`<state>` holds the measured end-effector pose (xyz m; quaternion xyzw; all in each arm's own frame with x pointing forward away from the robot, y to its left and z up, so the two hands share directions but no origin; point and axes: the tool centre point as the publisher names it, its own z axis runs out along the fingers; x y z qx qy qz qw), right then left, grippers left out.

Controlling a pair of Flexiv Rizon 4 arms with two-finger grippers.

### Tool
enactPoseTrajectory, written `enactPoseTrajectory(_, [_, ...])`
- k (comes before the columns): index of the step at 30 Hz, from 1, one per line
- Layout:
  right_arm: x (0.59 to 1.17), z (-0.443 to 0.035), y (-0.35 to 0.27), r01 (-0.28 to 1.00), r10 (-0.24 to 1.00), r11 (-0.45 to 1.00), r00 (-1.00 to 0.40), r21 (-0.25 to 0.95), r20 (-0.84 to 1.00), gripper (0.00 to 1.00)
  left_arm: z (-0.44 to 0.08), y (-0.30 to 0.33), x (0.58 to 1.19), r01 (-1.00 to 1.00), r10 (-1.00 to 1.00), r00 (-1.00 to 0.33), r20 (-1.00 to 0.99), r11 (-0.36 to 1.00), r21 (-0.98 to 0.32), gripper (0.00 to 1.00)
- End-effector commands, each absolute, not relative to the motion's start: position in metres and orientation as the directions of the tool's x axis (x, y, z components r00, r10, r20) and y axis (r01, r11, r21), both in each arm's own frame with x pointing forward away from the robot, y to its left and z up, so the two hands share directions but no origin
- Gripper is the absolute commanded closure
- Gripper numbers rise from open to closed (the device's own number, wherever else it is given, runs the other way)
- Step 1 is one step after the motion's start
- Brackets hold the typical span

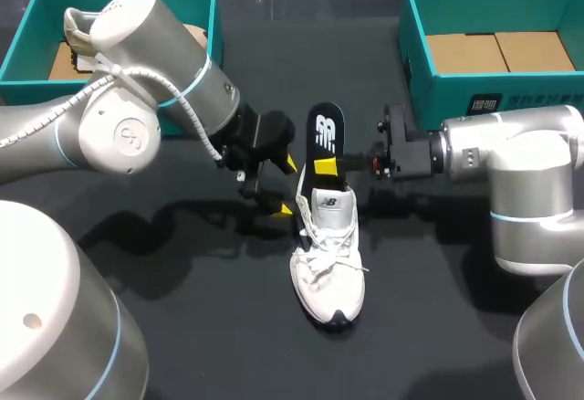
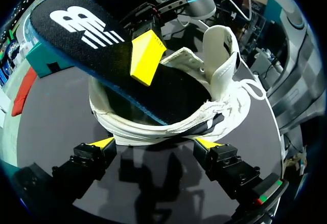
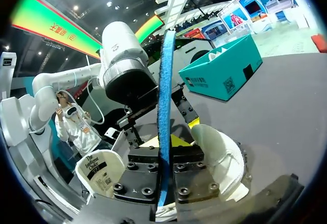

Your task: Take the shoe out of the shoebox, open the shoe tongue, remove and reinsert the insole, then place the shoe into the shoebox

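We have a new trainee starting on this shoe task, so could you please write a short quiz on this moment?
1. True or false: the right gripper is shut on the insole.
2. How is the shoe placed? A) upright on the table B) lying on its side C) lifted in the air
3. Fill in: the left gripper, near the shoe's heel, is ____.
Key: 1 true; 2 A; 3 open.
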<state>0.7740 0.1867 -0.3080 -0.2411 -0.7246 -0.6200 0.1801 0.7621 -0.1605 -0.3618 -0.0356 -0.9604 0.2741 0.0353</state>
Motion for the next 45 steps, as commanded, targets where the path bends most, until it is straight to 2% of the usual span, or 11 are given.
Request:
enactPoseTrajectory(1, [0.773, -0.314, 0.188, 0.578, 0.116, 0.122, -0.816, 0.807, 0.567, 1.0, -0.361, -0.16, 0.762, 0.05, 0.089, -0.995, 0.048, 0.848, -0.528, 0.0])
enactPoseTrajectory(20, [0.749, -0.337, 0.187, 0.632, 0.137, 0.11, -0.774, 0.767, 0.618, 1.0, -0.361, -0.16, 0.762, 0.05, 0.089, -0.995, 0.048, 0.848, -0.528, 0.0])
enactPoseTrajectory(21, [0.749, -0.335, 0.188, 0.628, 0.139, 0.112, -0.777, 0.77, 0.614, 0.94, -0.361, -0.16, 0.762, 0.05, 0.089, -0.995, 0.048, 0.848, -0.528, 0.0])
enactPoseTrajectory(23, [0.749, -0.331, 0.188, 0.621, 0.142, 0.112, -0.783, 0.776, 0.606, 0.65, -0.361, -0.16, 0.762, 0.05, 0.089, -0.995, 0.048, 0.848, -0.528, 0.0])
enactPoseTrajectory(27, [0.753, -0.322, 0.188, 0.602, 0.149, 0.117, -0.797, 0.79, 0.585, 0.46, -0.361, -0.16, 0.762, 0.05, 0.089, -0.995, 0.048, 0.848, -0.528, 0.0])
enactPoseTrajectory(40, [0.774, -0.3, 0.189, 0.564, 0.148, 0.144, -0.825, 0.813, 0.546, 0.59, -0.361, -0.16, 0.762, 0.05, 0.089, -0.995, 0.048, 0.848, -0.528, 0.0])
enactPoseTrajectory(41, [0.777, -0.3, 0.189, 0.565, 0.146, 0.143, -0.824, 0.813, 0.547, 0.64, -0.361, -0.16, 0.762, 0.05, 0.089, -0.995, 0.048, 0.848, -0.528, 0.0])
enactPoseTrajectory(42, [0.78, -0.301, 0.189, 0.567, 0.144, 0.143, -0.823, 0.811, 0.549, 0.77, -0.361, -0.16, 0.762, 0.05, 0.089, -0.995, 0.048, 0.848, -0.528, 0.0])
enactPoseTrajectory(43, [0.782, -0.302, 0.189, 0.57, 0.141, 0.142, -0.821, 0.809, 0.554, 0.96, -0.361, -0.16, 0.762, 0.05, 0.089, -0.995, 0.048, 0.848, -0.528, 0.0])
enactPoseTrajectory(45, [0.785, -0.306, 0.189, 0.58, 0.134, 0.141, -0.814, 0.802, 0.565, 1.0, -0.361, -0.16, 0.762, 0.05, 0.089, -0.995, 0.048, 0.848, -0.528, 0.0])
